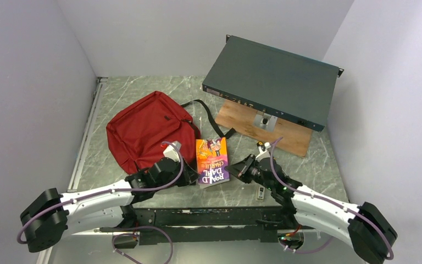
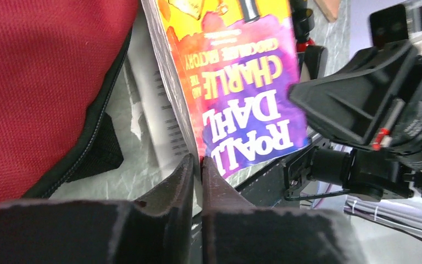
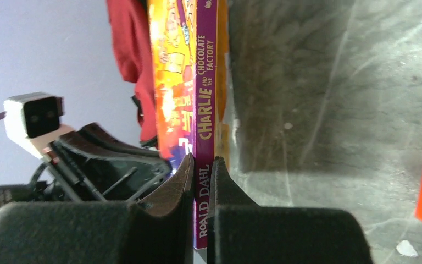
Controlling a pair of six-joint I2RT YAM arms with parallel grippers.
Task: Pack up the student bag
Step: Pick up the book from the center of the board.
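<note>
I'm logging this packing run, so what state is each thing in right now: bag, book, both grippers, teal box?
student bag: lying flat on the table; zip state unclear.
book: cover up, beside the bag, not packed.
left gripper: shut on the book's near corner, open-edge side.
right gripper: shut on the book's spine.
teal box: propped at a tilt on the wooden board.

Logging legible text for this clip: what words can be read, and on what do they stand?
"ROALD DAHL": book, cover and spine.
"CHARLIE AND THE CHOCOLATE FACTORY": same book, cover and spine.
Front-edge labels on the teal box: too small to read.
Print on the book's inner page: blurred, unreadable.
</note>
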